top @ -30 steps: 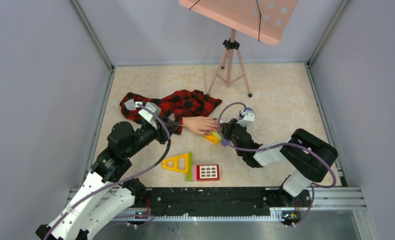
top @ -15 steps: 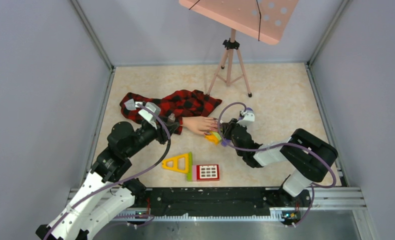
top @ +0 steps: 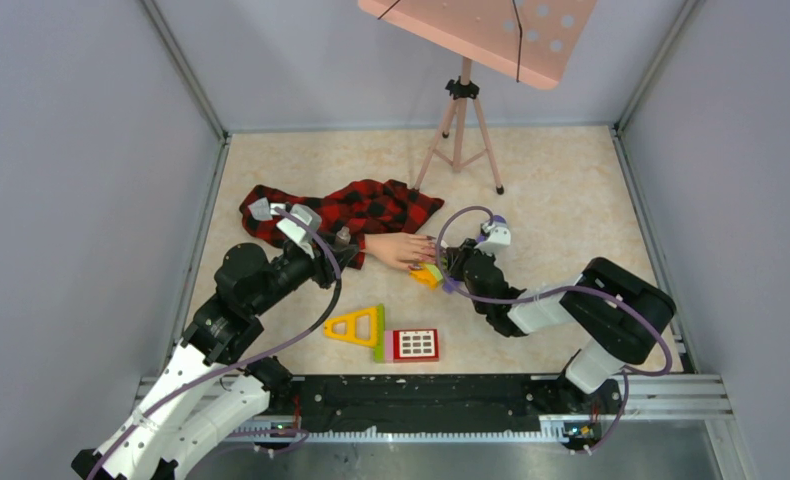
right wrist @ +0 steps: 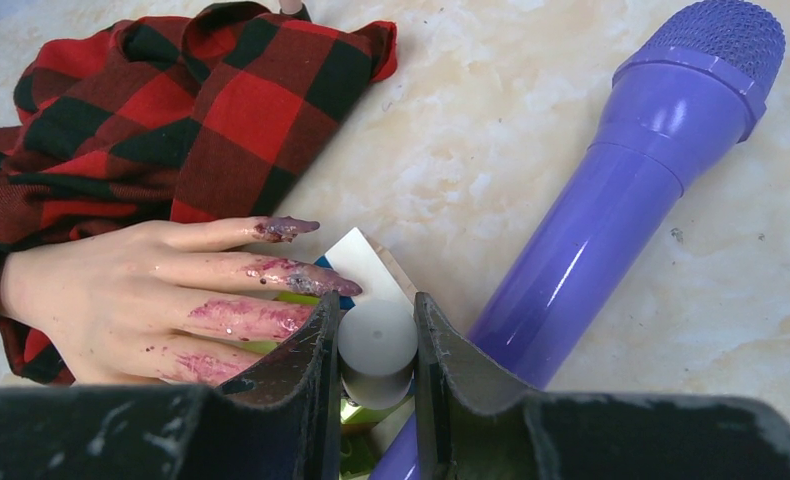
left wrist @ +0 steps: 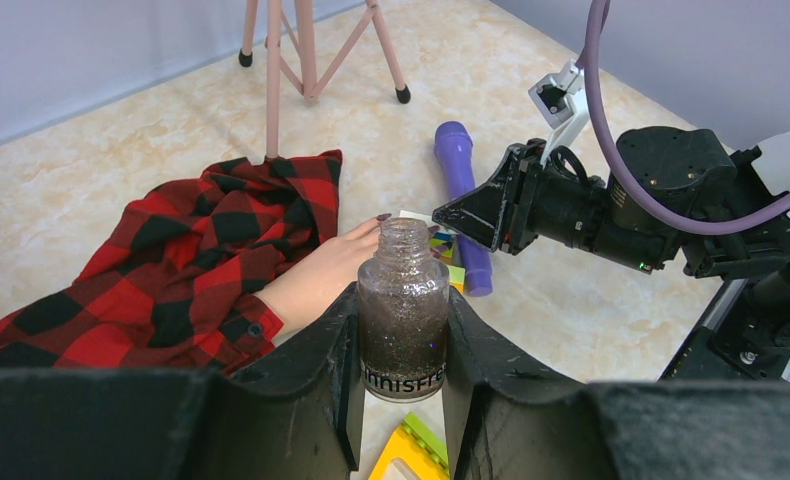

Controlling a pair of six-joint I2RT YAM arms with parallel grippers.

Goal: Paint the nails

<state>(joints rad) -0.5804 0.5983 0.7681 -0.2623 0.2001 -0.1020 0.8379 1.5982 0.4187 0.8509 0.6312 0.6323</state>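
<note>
A flesh-coloured mannequin hand (right wrist: 121, 290) in a red-and-black plaid sleeve (top: 356, 208) lies palm down mid-table; it also shows in the top view (top: 399, 249). Its nails (right wrist: 316, 281) are dark purple, and the fingers are smeared with purplish glitter. My left gripper (left wrist: 401, 340) is shut on an open glass bottle of dark glitter polish (left wrist: 403, 315), held upright left of the hand. My right gripper (right wrist: 375, 345) is shut on a grey-white cylindrical cap (right wrist: 375, 342), just right of the fingertips. The brush under the cap is hidden.
A purple toy microphone (right wrist: 611, 210) lies just right of the hand. A yellow and green toy piece (top: 426, 275) sits under the fingertips. A yellow triangle toy (top: 356, 325) and a red window block (top: 412, 345) lie nearer. A pink stand on a tripod (top: 461, 120) is at the back.
</note>
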